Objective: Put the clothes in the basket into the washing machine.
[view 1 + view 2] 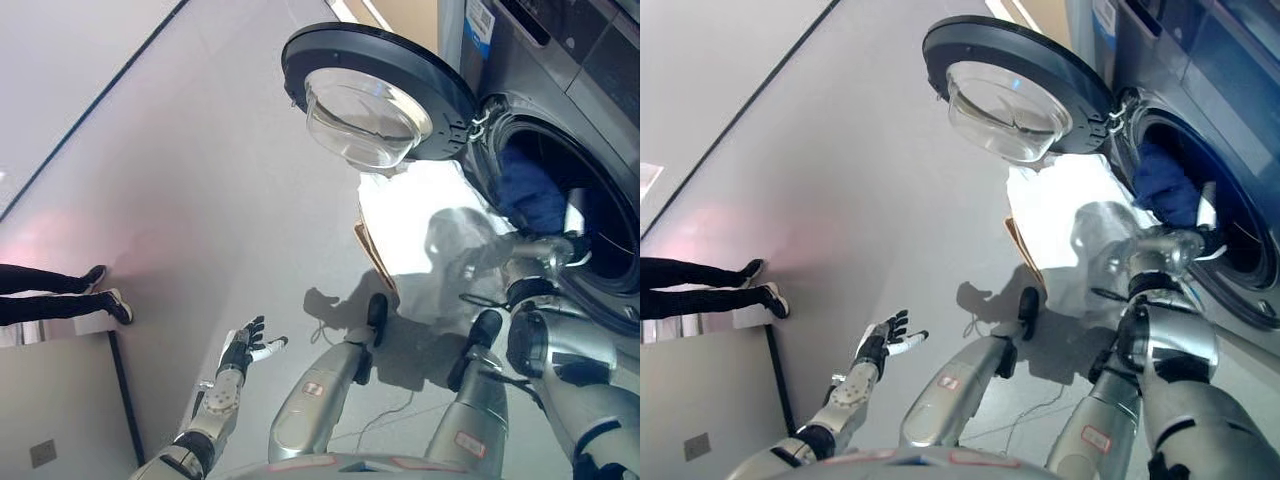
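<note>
The grey washing machine [580, 60] stands at the right with its round door [375, 95] swung open to the left. A dark blue garment [530, 190] lies in the drum opening [600, 215]. My right arm reaches into the drum and my right hand [575, 246] is at the right edge of the blue garment; I cannot see how its fingers stand. A white basket [415, 225] with a tan edge sits on the floor below the door. My left hand [250, 345] is open and empty, held out over the floor at the lower left.
A person's legs in dark trousers and shoes [60, 292] show at the left edge. A grey panel with a dark edge [60, 400] stands at the lower left. The grey floor [200, 180] stretches left of the machine.
</note>
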Tool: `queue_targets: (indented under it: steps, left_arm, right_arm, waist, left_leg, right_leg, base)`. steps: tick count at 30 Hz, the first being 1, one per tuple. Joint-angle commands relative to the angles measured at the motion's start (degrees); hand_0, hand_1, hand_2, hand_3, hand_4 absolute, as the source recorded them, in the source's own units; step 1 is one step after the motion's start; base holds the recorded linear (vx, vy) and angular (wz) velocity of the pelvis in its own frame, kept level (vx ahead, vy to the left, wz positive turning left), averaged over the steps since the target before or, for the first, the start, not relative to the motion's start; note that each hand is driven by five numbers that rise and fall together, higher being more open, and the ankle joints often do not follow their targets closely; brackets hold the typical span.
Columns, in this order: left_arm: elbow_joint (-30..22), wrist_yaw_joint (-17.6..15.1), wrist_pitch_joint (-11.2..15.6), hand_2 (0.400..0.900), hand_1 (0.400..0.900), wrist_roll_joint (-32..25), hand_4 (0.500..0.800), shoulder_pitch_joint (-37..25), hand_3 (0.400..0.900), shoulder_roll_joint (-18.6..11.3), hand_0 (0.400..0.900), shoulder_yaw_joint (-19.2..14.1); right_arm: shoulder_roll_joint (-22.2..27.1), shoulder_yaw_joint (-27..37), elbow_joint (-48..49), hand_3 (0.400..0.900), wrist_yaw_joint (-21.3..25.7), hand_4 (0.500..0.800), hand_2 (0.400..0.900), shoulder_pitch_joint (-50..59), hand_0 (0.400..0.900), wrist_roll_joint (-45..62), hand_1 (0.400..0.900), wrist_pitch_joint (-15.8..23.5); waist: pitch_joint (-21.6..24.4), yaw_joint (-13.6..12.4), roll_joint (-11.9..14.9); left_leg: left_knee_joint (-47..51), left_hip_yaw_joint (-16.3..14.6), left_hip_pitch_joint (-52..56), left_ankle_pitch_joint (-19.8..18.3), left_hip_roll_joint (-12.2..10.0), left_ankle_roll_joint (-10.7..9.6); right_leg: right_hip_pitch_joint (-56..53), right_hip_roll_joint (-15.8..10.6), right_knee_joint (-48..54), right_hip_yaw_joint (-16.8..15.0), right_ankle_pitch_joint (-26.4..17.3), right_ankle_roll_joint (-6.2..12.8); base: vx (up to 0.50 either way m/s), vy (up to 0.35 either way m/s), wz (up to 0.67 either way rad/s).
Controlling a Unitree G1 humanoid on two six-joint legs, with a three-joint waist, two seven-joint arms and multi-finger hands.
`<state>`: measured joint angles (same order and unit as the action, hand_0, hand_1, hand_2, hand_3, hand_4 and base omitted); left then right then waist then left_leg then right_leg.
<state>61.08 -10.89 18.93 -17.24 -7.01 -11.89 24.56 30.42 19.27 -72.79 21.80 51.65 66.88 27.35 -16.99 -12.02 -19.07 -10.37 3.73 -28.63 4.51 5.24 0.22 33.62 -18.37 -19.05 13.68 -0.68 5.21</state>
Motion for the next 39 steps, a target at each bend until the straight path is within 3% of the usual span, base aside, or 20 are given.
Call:
queue_targets:
  steps: [1,8,15,16,24,28,35,39]
  left_arm:
    - [2.41,-1.33,1.07,0.9,0.9,-0.58,0.8,2.98,0.9,-1.17,0.9,1.45]
    - [1.87,-1.05,1.02,0.9,0.9,-0.81,0.8,2.64,0.9,-1.37,0.9,1.94]
    - [1.29,-1.09,1.17,0.9,0.9,-0.62,0.8,2.55,0.9,-1.3,0.9,1.75]
    - [1.2,-1.11,1.13,0.9,0.9,-0.58,0.8,2.52,0.9,-1.37,0.9,1.8]
    - [1.57,-0.92,0.79,0.9,0.9,-0.9,0.8,2.31,0.9,-1.42,0.9,1.13]
    - [2.21,-0.5,0.31,0.9,0.9,-0.82,0.8,2.17,0.9,-1.4,0.9,0.65]
    - [2.41,1.13,-0.16,0.9,0.9,-1.16,0.8,2.16,0.9,-1.87,0.9,-1.34]
    - [3.05,2.08,-0.68,0.9,0.9,-0.93,0.8,1.98,0.9,-2.32,0.9,-2.67]
  right_arm:
    - [9.79,-2.52,4.14,0.4,0.83,0.5,0.4,3.97,0.4,-3.0,0.4,4.91]
    - [13.79,-7.06,2.42,0.4,0.41,0.5,0.4,9.13,0.4,-4.23,0.4,3.27]
    - [14.16,-7.28,1.77,0.4,0.08,0.5,0.4,8.78,0.4,-4.84,0.4,2.82]
    - [14.16,-7.35,1.25,0.9,-0.31,0.8,0.9,8.79,0.9,-4.56,0.9,2.44]
    - [12.69,-8.81,-3.05,0.9,-3.82,0.8,0.9,8.63,0.9,-2.51,0.9,-0.98]
    - [10.8,-11.11,-7.07,0.9,-5.31,0.8,0.9,6.87,0.9,-5.65,0.9,-4.86]
    - [3.63,-16.33,-11.33,0.9,-9.07,0.8,0.9,-1.27,0.9,-15.74,0.9,-11.66]
    - [-0.83,-16.31,-11.16,0.9,-10.3,0.8,0.9,-7.14,0.9,-17.19,0.9,-12.62]
  waist:
    - [4.74,-1.03,-3.25]
    - [5.56,-1.59,-3.05]
    - [5.55,-1.7,-3.08]
    - [5.59,-1.74,-3.03]
    - [5.2,-1.45,-2.28]
    - [4.66,-1.18,-1.18]
    - [2.86,-0.33,2.1]
    - [2.48,0.25,4.55]
  left_leg:
    - [4.64,3.75,-3.29,5.19,-1.2,-5.99]
    - [5.64,4.13,-1.95,4.3,-1.55,-6.46]
    - [5.96,4.8,-1.26,4.26,-1.29,-6.47]
    - [5.93,4.8,-1.25,4.2,-1.22,-6.44]
    - [5.88,4.46,-0.94,3.98,-1.34,-6.3]
    - [5.41,4.41,-0.7,3.72,-1.62,-6.2]
    - [3.88,4.44,0.14,4.1,-2.75,-5.76]
    - [3.62,4.8,1.25,3.76,-3.59,-5.66]
  right_leg:
    - [-1.52,-1.21,-5.29,0.04,6.97,1.54]
    - [-2.24,-1.05,-5.83,-0.34,8.82,1.87]
    - [-3.13,-1.4,-6.25,0.53,9.33,1.86]
    - [-3.15,-1.48,-6.38,0.61,9.39,1.87]
    - [-3.38,-1.47,-6.65,0.52,9.2,1.76]
    - [-4.18,-1.11,-6.29,0.57,8.88,1.61]
    - [-6.84,0.47,-4.72,1.86,6.54,0.74]
    - [-9.16,1.6,-3.42,2.75,6.2,0.44]
  base:
    - [0.03,0.0,0.05]
    - [0.05,-0.031,0.06]
    - [0.03,-0.019,0.09]
    - [0.02,0.011,0.05]
    - [0.0,0.004,-0.01]
    - [-0.03,-0.001,-0.06]
    - [-0.03,-0.022,-0.05]
    - [0.01,-0.062,0.02]
